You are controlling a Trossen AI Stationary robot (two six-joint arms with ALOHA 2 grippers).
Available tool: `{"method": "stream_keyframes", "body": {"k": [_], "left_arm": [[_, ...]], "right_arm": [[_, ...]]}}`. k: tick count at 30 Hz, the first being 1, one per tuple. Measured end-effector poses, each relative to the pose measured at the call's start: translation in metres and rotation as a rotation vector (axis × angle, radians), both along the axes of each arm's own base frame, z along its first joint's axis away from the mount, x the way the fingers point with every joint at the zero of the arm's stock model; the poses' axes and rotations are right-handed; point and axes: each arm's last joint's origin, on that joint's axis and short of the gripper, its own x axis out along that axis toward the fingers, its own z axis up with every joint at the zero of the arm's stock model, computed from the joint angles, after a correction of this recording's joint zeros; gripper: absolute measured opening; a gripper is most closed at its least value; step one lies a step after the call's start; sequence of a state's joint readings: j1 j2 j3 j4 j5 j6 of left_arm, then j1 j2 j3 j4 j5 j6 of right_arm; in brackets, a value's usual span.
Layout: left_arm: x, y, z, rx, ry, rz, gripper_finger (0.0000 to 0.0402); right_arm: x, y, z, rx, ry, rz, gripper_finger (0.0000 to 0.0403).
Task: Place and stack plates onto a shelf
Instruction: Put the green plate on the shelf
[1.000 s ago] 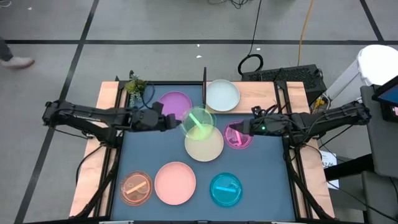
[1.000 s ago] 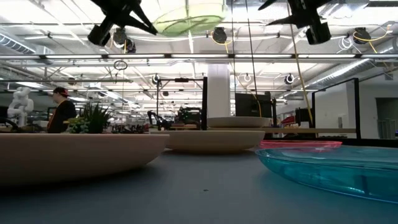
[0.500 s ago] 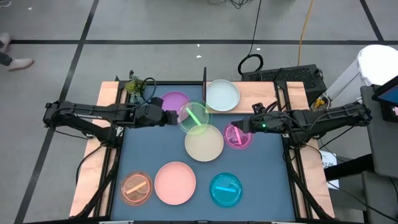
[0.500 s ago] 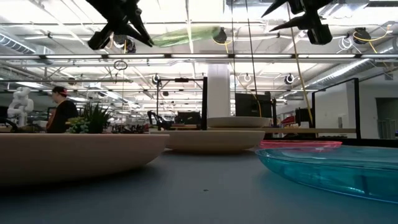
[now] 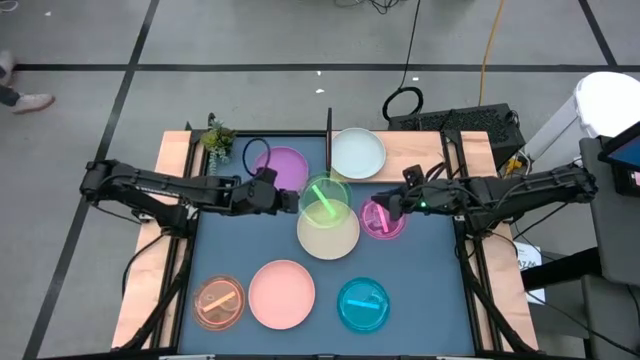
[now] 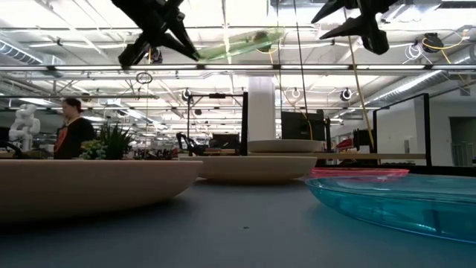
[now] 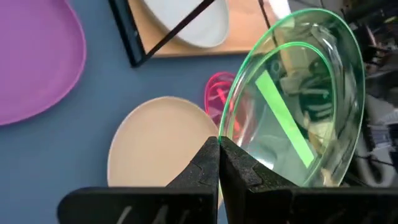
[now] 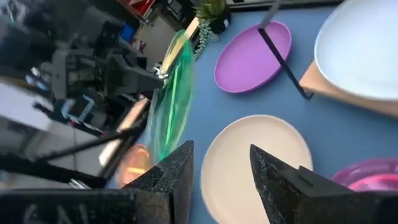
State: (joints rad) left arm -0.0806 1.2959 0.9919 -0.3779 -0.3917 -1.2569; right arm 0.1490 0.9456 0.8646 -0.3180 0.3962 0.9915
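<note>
I see my left end effector (image 5: 288, 197) clamped on the rim of the green dish (image 5: 324, 197), holding it tilted in the air above the cream plate (image 5: 328, 230). My right end effector (image 5: 384, 205) hovers over the magenta dish (image 5: 384, 221), fingers apart and empty. The pale mint plate (image 5: 357, 154) sits on the shelf (image 5: 415, 150) beside its black panel (image 5: 329, 140); the purple plate (image 5: 285, 166) lies on the counter (image 5: 420, 280).

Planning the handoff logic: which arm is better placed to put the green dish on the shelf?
Right. The shelf is on its side. The left gripper already pinches the green dish aloft near the shelf; the right gripper hangs open, empty, above the magenta dish.
</note>
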Motion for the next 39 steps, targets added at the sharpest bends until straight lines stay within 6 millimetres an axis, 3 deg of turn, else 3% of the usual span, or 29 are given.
{"method": "stream_keyframes", "body": {"k": [13, 26, 39], "left_arm": [[0.004, -0.006, -0.003, 0.176, 0.022, 0.04, 0.0003], [0.003, -0.005, -0.002, 0.216, 0.022, 0.079, 0.0003], [0.003, -0.006, -0.001, 0.273, 0.024, 0.11, 0.0003]], "right_arm": [[0.03, 0.005, -0.009, -0.303, 0.045, 0.149, 0.0141], [0.039, 0.004, -0.017, -0.288, 0.065, 0.115, 0.0141], [0.06, -0.018, -0.014, -0.39, -0.033, 0.041, 0.0141]]}}
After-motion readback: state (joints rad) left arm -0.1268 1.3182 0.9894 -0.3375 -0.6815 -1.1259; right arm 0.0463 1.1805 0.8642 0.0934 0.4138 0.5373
